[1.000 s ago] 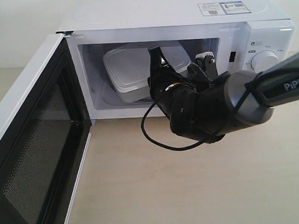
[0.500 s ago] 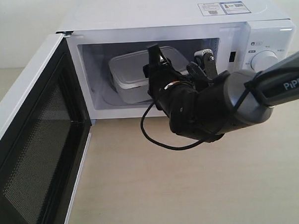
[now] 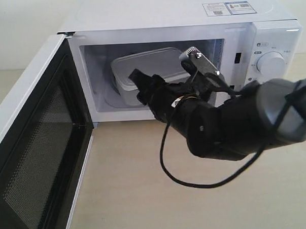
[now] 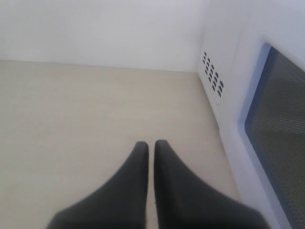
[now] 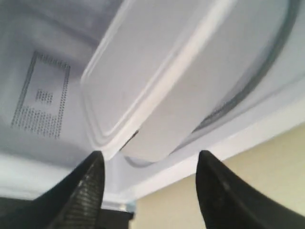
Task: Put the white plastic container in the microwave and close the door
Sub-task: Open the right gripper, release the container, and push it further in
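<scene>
Right claw has drawn back and stands open, empty; the translucent-white rectangular plastic container lies inside the white boxy microwave. The white mesh-windowed door stands open at left, nearer the closed left claw.

Cavity: white rectangular plastic container inside white boxy microwave
Left side: white mesh-windowed door, swung open
Mouth: right gripper, just before the container
</scene>
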Motion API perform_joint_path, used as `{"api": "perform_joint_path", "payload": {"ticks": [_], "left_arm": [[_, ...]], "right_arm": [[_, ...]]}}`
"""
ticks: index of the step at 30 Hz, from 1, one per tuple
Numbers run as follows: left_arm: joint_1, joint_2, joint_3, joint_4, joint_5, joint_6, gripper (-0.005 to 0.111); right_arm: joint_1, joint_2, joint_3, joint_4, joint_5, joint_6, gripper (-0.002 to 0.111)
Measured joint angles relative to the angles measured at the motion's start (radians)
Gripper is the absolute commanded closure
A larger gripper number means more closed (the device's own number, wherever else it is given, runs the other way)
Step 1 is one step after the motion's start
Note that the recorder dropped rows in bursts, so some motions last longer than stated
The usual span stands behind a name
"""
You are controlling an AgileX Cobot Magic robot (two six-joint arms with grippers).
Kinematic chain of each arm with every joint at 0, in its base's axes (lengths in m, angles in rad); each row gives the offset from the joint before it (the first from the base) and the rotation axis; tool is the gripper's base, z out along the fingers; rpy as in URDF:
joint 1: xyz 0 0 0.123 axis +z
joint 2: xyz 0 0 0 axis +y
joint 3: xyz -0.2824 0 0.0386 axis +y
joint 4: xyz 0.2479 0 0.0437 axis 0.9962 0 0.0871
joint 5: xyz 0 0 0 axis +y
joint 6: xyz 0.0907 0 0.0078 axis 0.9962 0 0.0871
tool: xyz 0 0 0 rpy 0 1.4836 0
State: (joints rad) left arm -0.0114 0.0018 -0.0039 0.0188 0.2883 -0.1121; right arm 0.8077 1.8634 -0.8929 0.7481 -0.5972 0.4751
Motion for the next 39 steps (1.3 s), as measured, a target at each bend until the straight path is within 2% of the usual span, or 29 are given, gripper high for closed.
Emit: {"api": "perform_joint_path", "payload": {"ticks": [2,3,5,6,9,16,25,39], "left_arm": [[0.0,0.0,0.0,0.0,0.0,0.0,0.102],[0.0,0.0,0.0,0.0,0.0,0.0,0.102],[0.0,0.0,0.0,0.0,0.0,0.0,0.102],[0.0,0.0,0.0,0.0,0.0,0.0,0.102],[0.0,0.0,0.0,0.0,0.0,0.0,0.102],[0.0,0.0,0.0,0.0,0.0,0.0,0.102],[0.0,0.0,0.0,0.0,0.0,0.0,0.102],[0.0,0.0,0.0,0.0,0.0,0.0,0.102]], "right_arm": [[0.0,-0.072,0.046,-0.025,0.026,-0.226,0.063],[0.0,-0.096,0.059,-0.034,0.042,-0.311,0.082],[0.0,-0.145,0.086,-0.039,0.093,-0.569,0.108],[0.0,-0.153,0.096,-0.039,0.121,-0.666,0.108],[0.0,-0.117,0.098,-0.073,0.087,-0.746,0.108],[0.0,0.053,0.086,-0.156,-0.147,-0.697,0.108],[-0.004,0.174,-0.066,-0.169,-0.122,-0.701,0.108],[-0.086,0.257,-0.225,-0.158,-0.047,-0.715,0.108]]}}
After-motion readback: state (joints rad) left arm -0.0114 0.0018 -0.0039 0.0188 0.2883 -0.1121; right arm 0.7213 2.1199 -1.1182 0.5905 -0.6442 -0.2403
